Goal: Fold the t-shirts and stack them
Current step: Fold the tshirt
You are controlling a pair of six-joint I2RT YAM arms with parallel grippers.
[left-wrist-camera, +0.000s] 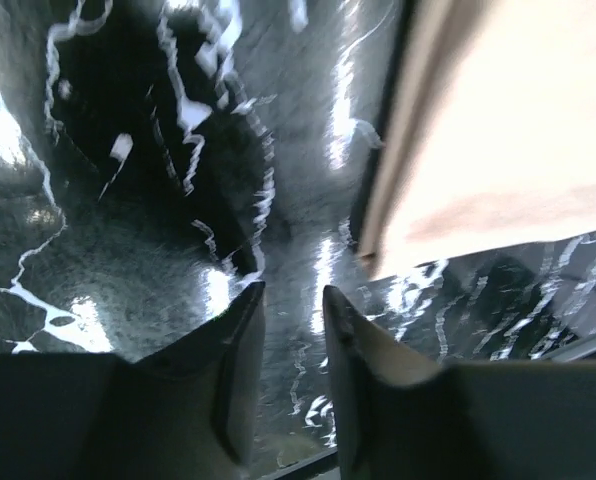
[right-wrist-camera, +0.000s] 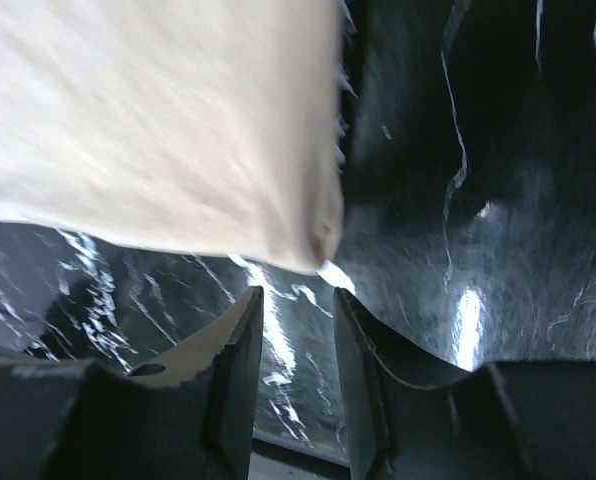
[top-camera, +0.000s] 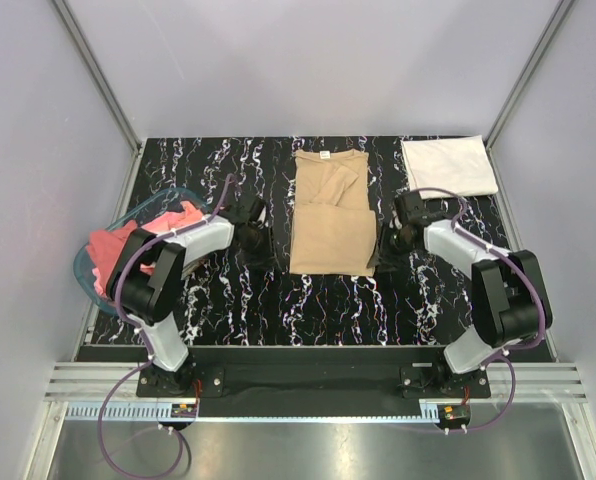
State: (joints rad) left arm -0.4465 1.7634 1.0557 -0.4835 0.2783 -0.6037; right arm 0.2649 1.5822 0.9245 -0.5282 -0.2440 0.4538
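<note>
Tan t-shirt point(top-camera: 330, 230) lies flat in the middle of the worktop point(top-camera: 278, 300). It is folded into a long band with its sleeves turned inward and its white neck label point(top-camera: 325, 155) at the far end. A white t-shirt point(top-camera: 448, 165), folded into a neat rectangle, sits at the far right corner. The pink t-shirts point(top-camera: 108, 250) are heaped unfolded in the blue basket point(top-camera: 81, 265) at the left edge.

I judge the step in hand to be the crosswise fold of the tan one, since the lengthwise folds look done and the hem has already been brought up to about the middle.

The left end effector point(left-wrist-camera: 293, 300) sits low just beside the band's left edge, and the right end effector point(right-wrist-camera: 298, 298) sits just short of its near right corner. Both have their fingers parted a little with nothing between them. The wrist views are blurred, so I cannot tell whether the fingers touch the worktop.

The next move probably calls for each side to pinch its near corner through all the layers. Both would then lift together and carry the folded edge evenly toward the collar so the band does not skew or spring open, before the fold goes onto the white one
</note>
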